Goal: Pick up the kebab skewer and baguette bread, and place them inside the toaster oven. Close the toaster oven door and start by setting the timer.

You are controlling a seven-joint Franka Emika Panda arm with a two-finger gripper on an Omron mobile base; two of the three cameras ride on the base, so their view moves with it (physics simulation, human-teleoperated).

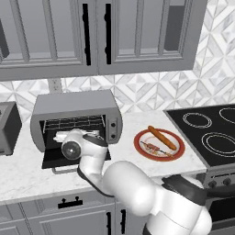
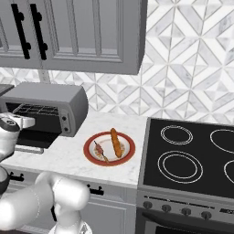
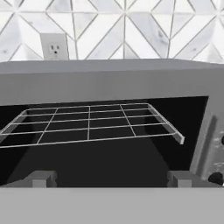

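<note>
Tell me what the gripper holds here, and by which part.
Nothing: the gripper is open and empty, facing the grey toaster oven's wire rack. Chunk-threaded kebab skewer and golden-brown baguette lie on the red-rimmed plate.

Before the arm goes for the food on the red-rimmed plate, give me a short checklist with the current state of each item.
1. Black glass drop-down door of the wide grey toaster oven is down: ok.
2. Wire rack inside is bare, ready for food: ok.
3. Two-finger gripper is open and holds nothing: ok.
4. Golden-brown baguette lies on the red-rimmed plate: ok.
5. Thin kebab skewer lies on the plate beside the baguette, apart from it: ok.
6. Gripper is positioned over the plate: not ok, it faces the oven opening.
</note>
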